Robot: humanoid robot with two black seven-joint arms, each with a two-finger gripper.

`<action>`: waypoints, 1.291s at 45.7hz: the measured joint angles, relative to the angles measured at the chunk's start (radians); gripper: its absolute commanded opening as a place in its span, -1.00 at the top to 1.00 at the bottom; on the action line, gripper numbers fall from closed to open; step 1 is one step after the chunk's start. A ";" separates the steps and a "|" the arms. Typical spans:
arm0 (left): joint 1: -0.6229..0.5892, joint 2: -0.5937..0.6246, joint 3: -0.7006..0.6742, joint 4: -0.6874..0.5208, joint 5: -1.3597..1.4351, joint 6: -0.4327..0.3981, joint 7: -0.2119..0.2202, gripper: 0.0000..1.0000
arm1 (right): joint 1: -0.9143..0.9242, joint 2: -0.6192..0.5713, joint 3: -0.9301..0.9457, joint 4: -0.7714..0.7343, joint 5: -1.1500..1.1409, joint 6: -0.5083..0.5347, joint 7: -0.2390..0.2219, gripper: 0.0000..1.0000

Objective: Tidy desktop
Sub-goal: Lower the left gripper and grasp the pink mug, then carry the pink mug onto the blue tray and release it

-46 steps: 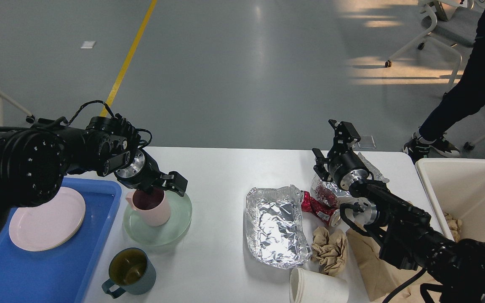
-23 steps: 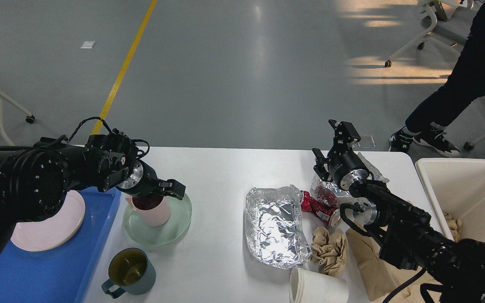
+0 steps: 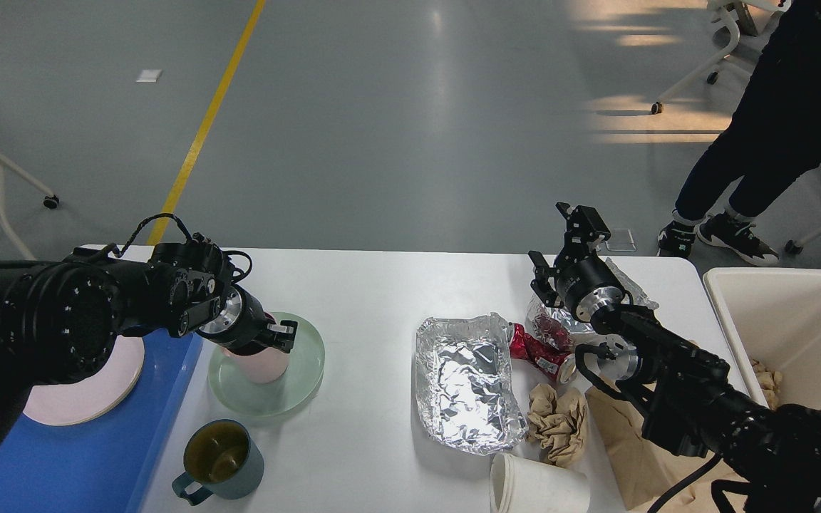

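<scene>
Lower and further left now, the left gripper (image 3: 279, 336) is sinking onto the pink cup (image 3: 259, 362), while the person (image 3: 760, 135) at the upper right of the frame is stepping across the grey floor (image 3: 396, 121). That gripper is sitting right at the cup's rim, left of centre, covering most of the opening; its fingers are showing dark and bunched together, so I cannot tell how wide they are parted or whether they are pinching the rim. The pink cup is standing upright on the pale green plate (image 3: 268, 370), which is lying on the desktop (image 3: 368, 299), the big white surface filling the lower middle of the frame.

Over at the lower left, the blue tray (image 3: 61, 456) is holding a pink plate (image 3: 90, 385), partly hidden by the arm. Just below the green plate, a dark teal mug (image 3: 221, 459) is standing upright with its handle toward the bottom edge.

Right of centre, the right gripper (image 3: 560, 242) is hanging in the air above the far edge of the desktop, fingers spread apart and holding nothing. Below it the clutter is piling up: a crumpled foil tray (image 3: 464, 381), a crushed red can (image 3: 535, 353), a crumpled brown paper ball (image 3: 559, 420), and a white paper cup (image 3: 539, 488) lying on its side at the bottom edge. A cream bin (image 3: 795, 328) is waiting at the far right.
</scene>
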 measured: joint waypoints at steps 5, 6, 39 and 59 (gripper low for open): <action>0.001 0.002 0.001 -0.001 0.000 -0.015 0.005 0.96 | 0.000 0.000 0.000 0.000 0.000 0.000 0.000 -1.00; 0.001 0.003 0.001 -0.001 -0.001 -0.018 0.005 1.00 | 0.000 0.000 0.000 0.000 0.000 0.000 0.000 -1.00; -0.096 0.013 -0.019 -0.012 -0.003 -0.328 0.001 1.00 | 0.000 0.000 0.000 0.000 0.000 0.000 0.000 -1.00; -0.473 0.096 0.121 -0.331 -0.002 -0.483 -0.067 1.00 | 0.000 0.000 0.000 0.000 0.000 0.000 0.000 -1.00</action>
